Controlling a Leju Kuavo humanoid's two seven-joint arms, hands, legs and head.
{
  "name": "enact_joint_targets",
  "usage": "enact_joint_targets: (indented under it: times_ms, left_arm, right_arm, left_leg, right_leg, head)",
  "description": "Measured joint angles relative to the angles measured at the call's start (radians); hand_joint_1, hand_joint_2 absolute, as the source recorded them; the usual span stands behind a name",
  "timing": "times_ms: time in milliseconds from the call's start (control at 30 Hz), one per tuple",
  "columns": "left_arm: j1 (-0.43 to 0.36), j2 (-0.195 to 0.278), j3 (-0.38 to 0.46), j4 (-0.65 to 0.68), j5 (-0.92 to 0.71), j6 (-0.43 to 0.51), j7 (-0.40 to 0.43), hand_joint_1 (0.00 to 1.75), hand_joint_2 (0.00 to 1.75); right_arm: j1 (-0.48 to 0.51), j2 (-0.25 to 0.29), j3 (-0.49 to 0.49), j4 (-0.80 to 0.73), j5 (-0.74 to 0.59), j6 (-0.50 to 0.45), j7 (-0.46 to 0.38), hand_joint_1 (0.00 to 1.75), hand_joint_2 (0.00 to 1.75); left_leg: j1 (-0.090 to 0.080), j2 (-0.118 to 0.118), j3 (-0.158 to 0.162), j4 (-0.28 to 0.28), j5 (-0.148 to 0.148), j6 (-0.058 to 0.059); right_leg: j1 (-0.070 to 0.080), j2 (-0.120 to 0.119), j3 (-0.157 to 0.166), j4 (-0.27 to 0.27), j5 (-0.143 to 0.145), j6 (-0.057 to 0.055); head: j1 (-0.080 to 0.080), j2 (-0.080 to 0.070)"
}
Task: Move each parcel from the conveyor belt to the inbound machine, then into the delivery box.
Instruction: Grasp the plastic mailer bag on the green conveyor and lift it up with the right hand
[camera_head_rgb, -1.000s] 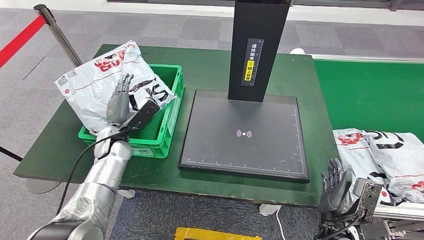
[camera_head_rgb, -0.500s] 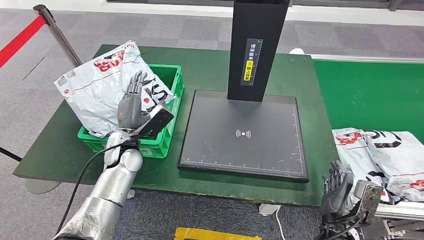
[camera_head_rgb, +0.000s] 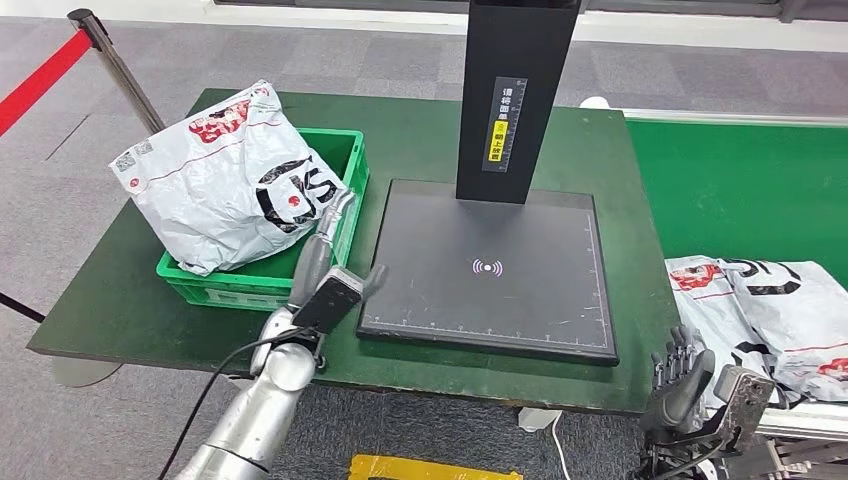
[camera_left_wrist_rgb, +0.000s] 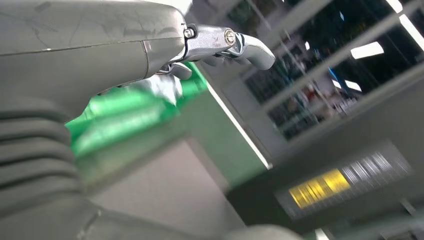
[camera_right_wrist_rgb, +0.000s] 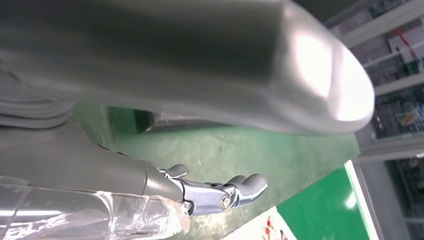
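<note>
Parcels: one parcel in crate (camera_head_rgb: 225, 180) lies in the green delivery box (camera_head_rgb: 345, 215) near the bench's (camera_head_rgb: 100, 310) left edge. It is larger than the box opening: its upper part stands above the rim and overhangs the box's far-left corner, so it is seated loosely, not flat. Risk: any contact with the overhang or the box wall could tip the parcel out onto the bench or off the left edge.

More parcels on belt (camera_head_rgb: 770, 310) lie in an overlapping heap on the conveyor belt (camera_head_rgb: 740, 190), beyond the bench's right edge. Risk: because the bags overlap and are slack film, a grasp there may lift two at once or slip; the exact number in the heap cannot be determined from this angle.

The inbound machine (camera_head_rgb: 490, 265) occupies the bench centre; its dark plate carries nothing. Risk: the column over the plate's far edge limits clearance for a raised parcel.

The left hand (camera_head_rgb: 335, 265) hovers between the box and the plate's left edge, fingers apart, holding nothing. Risk: a sideways sweep could strike the box wall.

The right hand (camera_head_rgb: 680, 375) sits off the bench's near-right corner, beside the heap, fingers (camera_right_wrist_rgb: 240, 187) loosely apart and empty.
</note>
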Motion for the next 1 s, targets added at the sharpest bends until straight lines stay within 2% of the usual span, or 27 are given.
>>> enact_joint_targets:
  times_ms: [133,367,1000]
  left_arm:
    - [0.007,-0.040,-0.065,0.013,-0.001,-0.005,0.016,0.00,1.75]
    - [0.007,-0.069,-0.125,0.049,0.000,-0.004,0.011,0.00,1.75]
    - [0.007,-0.081,-0.147,0.073,0.009,-0.005,0.010,0.00,1.75]
  right_arm:
    - [-0.008,0.000,0.000,0.008,-0.004,-0.017,-0.003,0.00,0.00]
    - [-0.012,0.000,0.000,0.017,-0.003,-0.033,-0.001,0.00,0.00]
    - [-0.016,0.000,0.000,0.029,0.002,-0.041,-0.006,0.00,0.00]
  left_leg:
    - [0.000,0.000,0.000,0.000,0.000,0.000]
    - [0.000,0.000,0.000,0.000,0.000,0.000]
    - [0.000,0.000,0.000,0.000,0.000,0.000]
  right_leg:
    - [0.000,0.000,0.000,0.000,0.000,0.000]
    - [0.000,0.000,0.000,0.000,0.000,0.000]
    - [0.000,0.000,0.000,0.000,0.000,0.000]
  head:
    - [0.000,0.000]
    - [0.000,0.000]
    - [0.000,0.000]
